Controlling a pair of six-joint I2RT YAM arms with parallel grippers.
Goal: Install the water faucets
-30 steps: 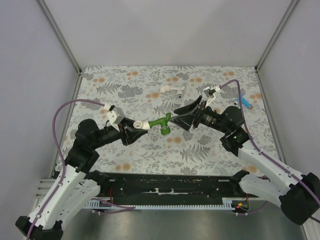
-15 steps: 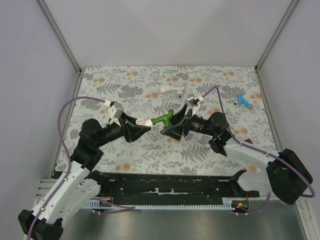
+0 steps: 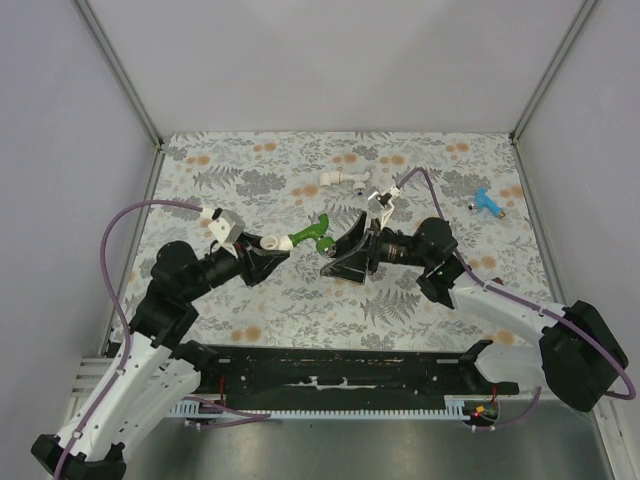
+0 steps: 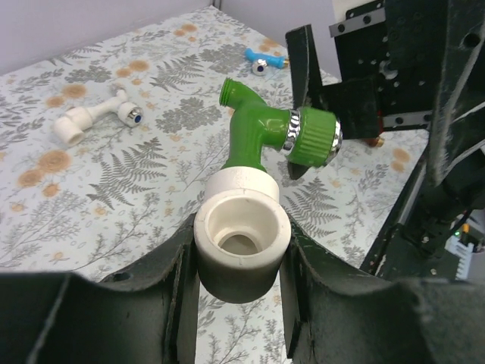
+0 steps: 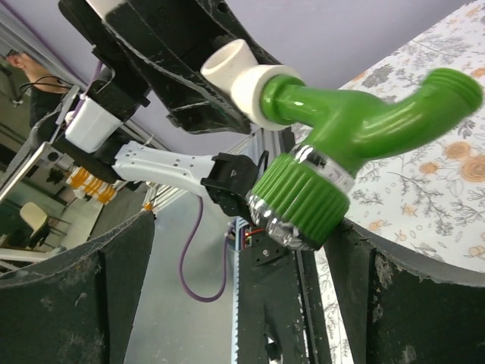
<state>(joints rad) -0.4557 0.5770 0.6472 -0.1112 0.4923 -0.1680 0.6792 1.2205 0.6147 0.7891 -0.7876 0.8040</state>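
Right wrist: green faucet within pincer

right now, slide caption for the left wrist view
Left gripper clamps white fitting carrying green faucet; right gripper flanks its knob.

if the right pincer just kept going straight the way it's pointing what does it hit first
The green faucet, at its ribbed knob, which looks to sit just ahead inside the open right pincer. The left pincer holds the white fitting it sits in.

The arms have white links, black joints and claws, and purple cables.
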